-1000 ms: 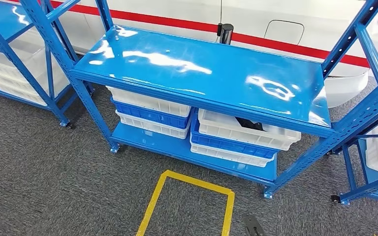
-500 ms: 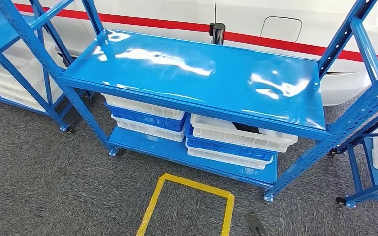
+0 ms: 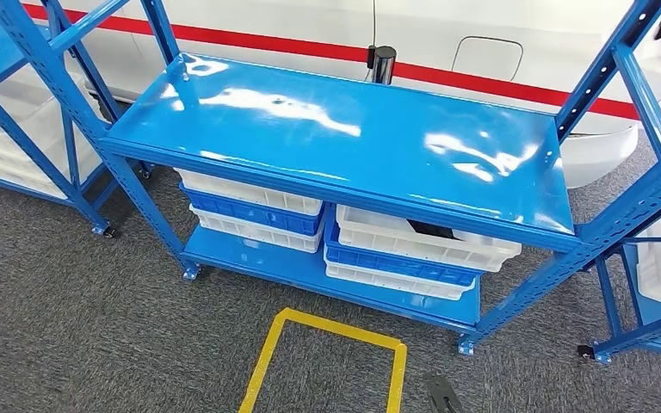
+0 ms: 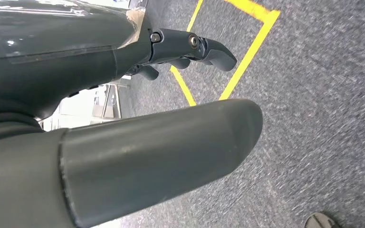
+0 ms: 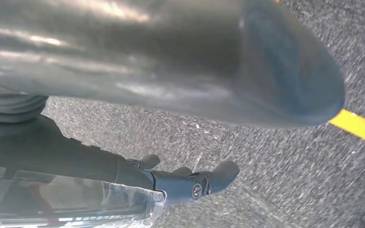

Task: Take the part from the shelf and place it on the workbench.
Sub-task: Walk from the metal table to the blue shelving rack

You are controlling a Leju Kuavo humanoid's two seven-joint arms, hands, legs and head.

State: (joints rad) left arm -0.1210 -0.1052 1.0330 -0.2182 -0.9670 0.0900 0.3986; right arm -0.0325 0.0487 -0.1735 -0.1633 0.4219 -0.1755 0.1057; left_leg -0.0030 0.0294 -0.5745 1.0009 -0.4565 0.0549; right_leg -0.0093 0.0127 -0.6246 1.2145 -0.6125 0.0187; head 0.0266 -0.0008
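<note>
Glossy bright-blue metal shelf (image 3: 344,138), streaked with white glare. Blue perforated uprights (image 3: 47,69). Underneath, stacked plastic crates banded white, blue, white: left stack (image 3: 250,211), right stack (image 3: 413,254). Black part (image 3: 433,230) in the top white crate of the right stack. Speckled dark-grey carpet floor (image 3: 69,327), crossed by a yellow tape rectangle (image 3: 327,353). White vehicle body (image 3: 516,34) behind, striped red (image 3: 284,43). Small black cylindrical post (image 3: 382,62) before it. Dark-grey left robot hand (image 4: 123,142) with darker fingers (image 4: 204,47), over grey carpet and yellow tape. Same dark grey on the right robot hand (image 5: 180,61).
</note>
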